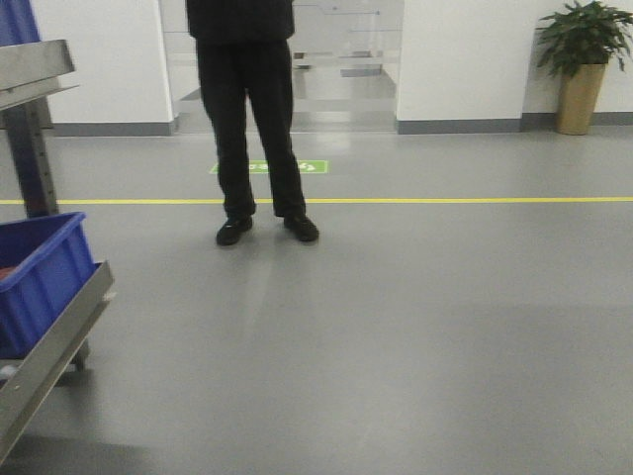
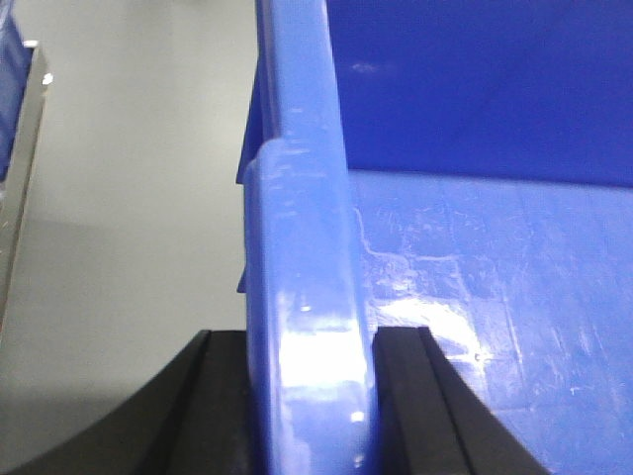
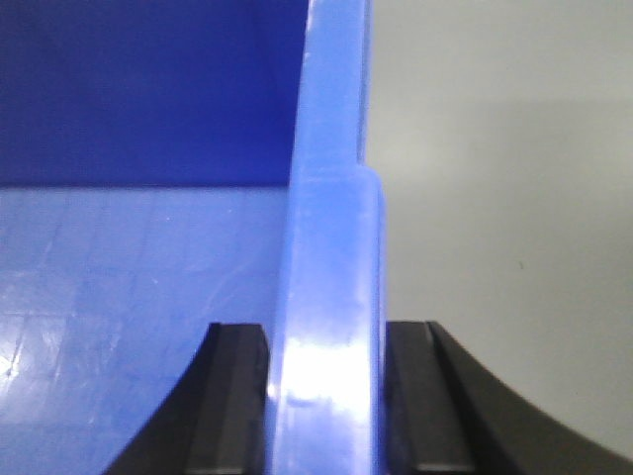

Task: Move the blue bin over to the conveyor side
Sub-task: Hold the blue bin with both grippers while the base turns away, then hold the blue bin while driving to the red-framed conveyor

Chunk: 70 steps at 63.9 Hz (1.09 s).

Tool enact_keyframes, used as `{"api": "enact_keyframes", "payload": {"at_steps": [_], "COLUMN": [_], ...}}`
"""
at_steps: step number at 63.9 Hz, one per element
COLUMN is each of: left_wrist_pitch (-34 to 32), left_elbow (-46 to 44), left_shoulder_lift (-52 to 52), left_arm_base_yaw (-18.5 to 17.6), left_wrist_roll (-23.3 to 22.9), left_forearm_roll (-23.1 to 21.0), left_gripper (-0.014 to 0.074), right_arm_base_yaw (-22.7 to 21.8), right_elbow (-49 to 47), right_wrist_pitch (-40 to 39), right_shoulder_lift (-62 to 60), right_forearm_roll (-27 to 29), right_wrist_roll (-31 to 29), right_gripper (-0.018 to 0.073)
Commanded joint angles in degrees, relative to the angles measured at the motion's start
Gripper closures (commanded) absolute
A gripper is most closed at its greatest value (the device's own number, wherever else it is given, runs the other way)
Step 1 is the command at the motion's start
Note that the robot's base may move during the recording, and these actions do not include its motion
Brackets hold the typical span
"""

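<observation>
Grey glossy floor [image 1: 445,327] fills the front view, crossed by a yellow painted line [image 1: 475,200]. A person in black trousers and shoes [image 1: 252,119] stands at twelve o'clock, and a potted green plant in a tan tub [image 1: 584,64] stands at two o'clock. At nine o'clock a blue plastic crate [image 1: 40,272] sits on a slanted steel rack [image 1: 54,341]. This view does not show whether that is the crate being handled.

The wrist views show the task's thing close up: a large bright-blue glossy plastic bin [image 2: 297,178] with a thick folded-over rim. The left tool [image 2: 312,341] is clenched across that rim. One black finger [image 2: 213,406] sits outside at seven o'clock, over bare floor. The other sits inside at five o'clock, over the scuffed bin bottom. The right tool [image 3: 326,336] grips a rim the same way, with the bin's inside at nine o'clock and the floor at three o'clock, so it is probably on the opposite wall. What shows of the bin's inside is empty. A shiny steel rail [image 2: 25,168] runs at ten o'clock in the left wrist view.

By my reading, the two-handed grasp is made, and the carry and the set-down are left to do. No dark belt appears in any view, so how near the bin is to the conveyor side cannot be told.
</observation>
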Motion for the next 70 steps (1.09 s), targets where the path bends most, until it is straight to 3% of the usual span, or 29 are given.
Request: {"api": "enact_keyframes", "payload": {"at_steps": [1,70], "left_wrist_pitch": [-4.8,-4.9], "left_elbow": [-1.0,-1.0], "left_shoulder_lift": [-1.2,-1.2], "left_arm_base_yaw": [0.0,0.0], "left_wrist_roll": [0.6,0.6], "left_forearm_roll": [3.0,3.0], "left_gripper": [0.0615,0.0615], "right_arm_base_yaw": [-0.3,-0.3], "right_elbow": [-0.8,-0.8], "right_wrist_pitch": [-5.1,-5.1], "right_shoulder_lift": [-1.1,-1.1], "right_forearm_roll": [-4.1,-4.1], "right_wrist_roll": [-1.0,-1.0], "right_gripper": [0.0640,0.0640]}}
